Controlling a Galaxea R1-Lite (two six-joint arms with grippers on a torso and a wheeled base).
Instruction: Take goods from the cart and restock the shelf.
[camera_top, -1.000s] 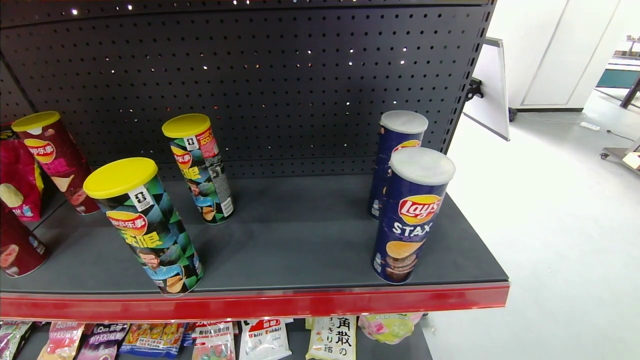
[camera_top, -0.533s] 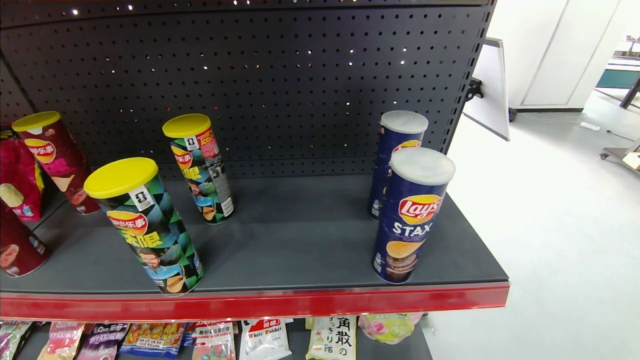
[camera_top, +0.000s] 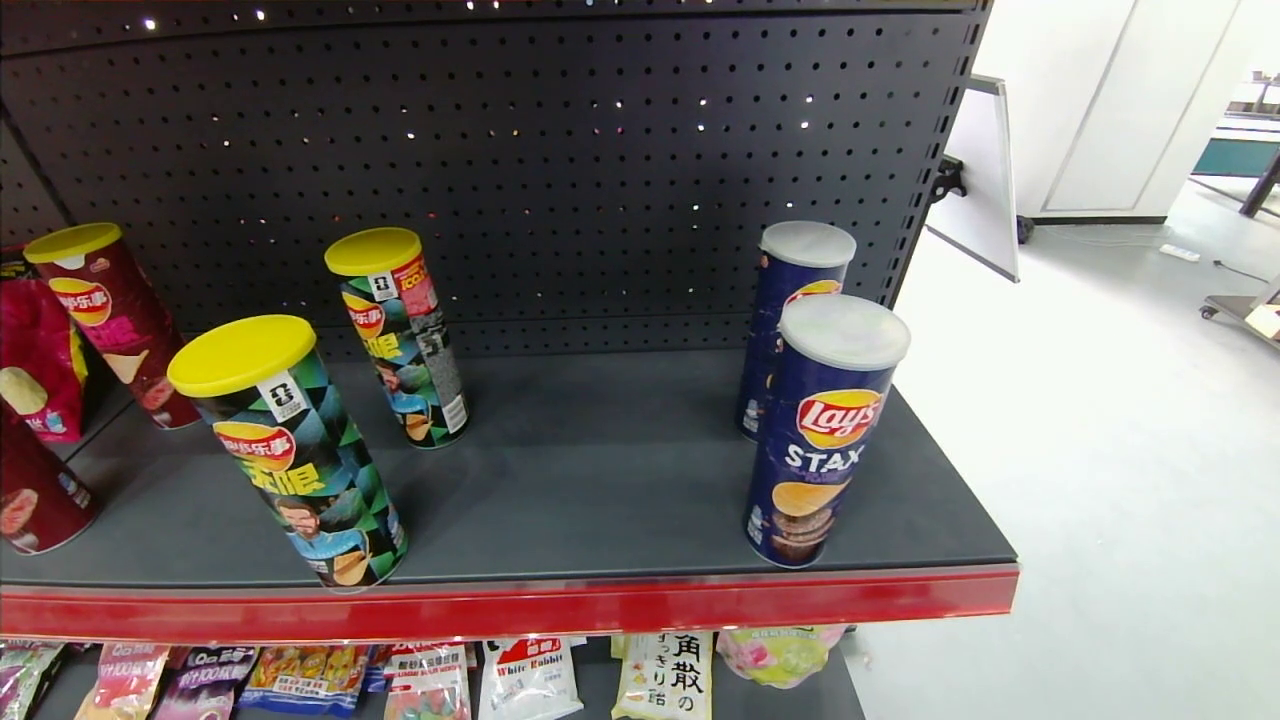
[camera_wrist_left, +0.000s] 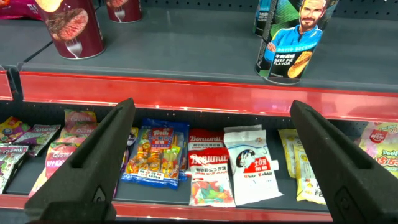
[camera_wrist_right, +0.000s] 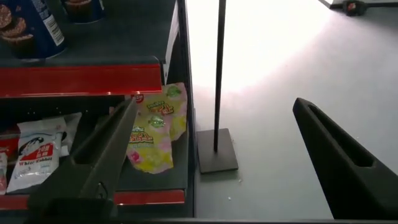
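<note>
The shelf (camera_top: 600, 480) is a dark board with a red front edge and a pegboard back. On its left part stand two green-patterned chip cans with yellow lids (camera_top: 290, 450) (camera_top: 400, 335); on its right part stand two blue cans with clear lids (camera_top: 825, 430) (camera_top: 795, 300). My left gripper (camera_wrist_left: 211, 104) is open with nothing in it, in front of the red edge and below the front green can (camera_wrist_left: 292, 37). My right gripper (camera_wrist_right: 214, 102) is open with nothing in it, by the shelf's right end, near the front blue can (camera_wrist_right: 28, 28).
Red cans (camera_top: 110, 320) and a red bag stand at the far left. Snack bags (camera_wrist_left: 155, 152) fill the lower shelf, with a yellow-green bag (camera_wrist_right: 155, 127) at its right end. A thin pole on a square base (camera_wrist_right: 216, 149) stands on the pale floor right of the shelf.
</note>
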